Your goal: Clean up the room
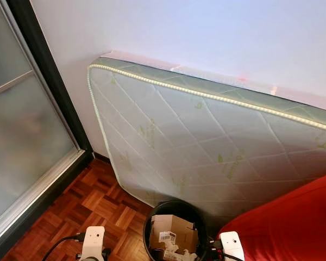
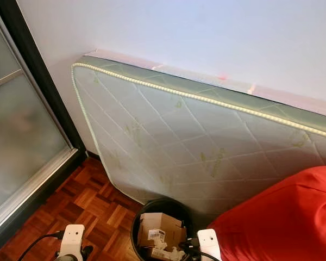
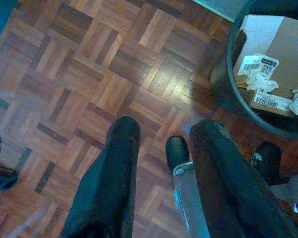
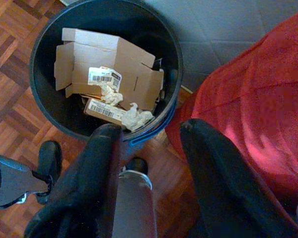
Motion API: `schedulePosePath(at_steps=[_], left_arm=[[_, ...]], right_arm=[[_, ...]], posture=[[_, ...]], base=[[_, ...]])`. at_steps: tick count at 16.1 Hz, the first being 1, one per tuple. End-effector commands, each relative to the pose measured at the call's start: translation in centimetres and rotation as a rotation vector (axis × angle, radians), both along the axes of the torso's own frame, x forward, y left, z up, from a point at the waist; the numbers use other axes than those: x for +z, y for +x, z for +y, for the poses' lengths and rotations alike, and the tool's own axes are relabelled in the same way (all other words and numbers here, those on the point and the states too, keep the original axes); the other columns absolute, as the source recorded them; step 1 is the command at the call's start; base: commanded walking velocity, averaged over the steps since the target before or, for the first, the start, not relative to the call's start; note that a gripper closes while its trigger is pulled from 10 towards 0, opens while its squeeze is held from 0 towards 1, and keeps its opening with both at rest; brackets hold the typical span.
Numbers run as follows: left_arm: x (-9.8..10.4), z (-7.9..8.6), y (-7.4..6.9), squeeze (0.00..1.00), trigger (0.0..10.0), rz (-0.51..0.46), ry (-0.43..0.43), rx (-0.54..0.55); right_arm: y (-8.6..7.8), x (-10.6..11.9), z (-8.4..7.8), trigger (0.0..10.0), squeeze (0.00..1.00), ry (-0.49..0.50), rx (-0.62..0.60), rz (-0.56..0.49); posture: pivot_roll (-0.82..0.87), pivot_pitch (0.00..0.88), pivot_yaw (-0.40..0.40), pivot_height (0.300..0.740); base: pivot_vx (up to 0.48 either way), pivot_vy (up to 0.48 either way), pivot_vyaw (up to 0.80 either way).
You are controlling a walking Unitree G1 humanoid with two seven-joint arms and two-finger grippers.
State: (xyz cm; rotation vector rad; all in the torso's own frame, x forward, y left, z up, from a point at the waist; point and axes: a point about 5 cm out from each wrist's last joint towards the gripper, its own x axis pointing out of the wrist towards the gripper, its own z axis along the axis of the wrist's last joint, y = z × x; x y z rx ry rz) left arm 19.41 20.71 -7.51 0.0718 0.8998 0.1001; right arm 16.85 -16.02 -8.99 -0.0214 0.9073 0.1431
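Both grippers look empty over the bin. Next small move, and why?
Probably turn away from the corner to look for more litter. The black bin already holds a flattened cardboard box and crumpled paper, both grippers, left and right, are open with nothing between the fingers, and the parquet floor nearby shows nothing to pick up.

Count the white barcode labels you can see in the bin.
2. One white barcode label sits on the flattened brown cardboard box in the round black bin; the other is on a smaller box edge below it, beside crumpled white paper. More may be hidden underneath.
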Motion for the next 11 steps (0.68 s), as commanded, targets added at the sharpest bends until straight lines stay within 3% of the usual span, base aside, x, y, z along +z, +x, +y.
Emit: schedulePosePath(at_steps=[1, 2, 7, 11], left_arm=[[-0.12, 0.19, -0.28, 0.0, 10.0, 0.013, 0.01, -0.015], [-0.14, 0.19, -0.31, 0.0, 10.0, 0.015, 0.01, -0.012], [-0.13, 0.21, -0.3, 0.0, 10.0, 0.016, 0.01, -0.014], [-0.11, 0.23, -0.29, 0.0, 10.0, 0.014, 0.014, -0.021]], right_arm=[[-0.1, -0.07, -0.22, 10.0, 0.0, 0.001, -0.016, 0.012], [-0.12, -0.07, -0.23, 10.0, 0.0, 0.001, -0.017, 0.012], [-0.15, -0.09, -0.23, 10.0, 0.0, 0.002, -0.017, 0.014], [-0.23, -0.12, -0.24, 10.0, 0.0, 0.002, -0.019, 0.016]], posture=[[-0.03, 0.0, -0.02, 0.74], [-0.03, 0.0, -0.02, 0.74], [-0.03, 0.0, -0.02, 0.74], [-0.03, 0.0, -0.019, 0.74]], base=[[0.0, 0.0, 0.0], [0.0, 0.0, 0.0], [0.0, 0.417, 0.0], [0.0, 0.0, 0.0]])
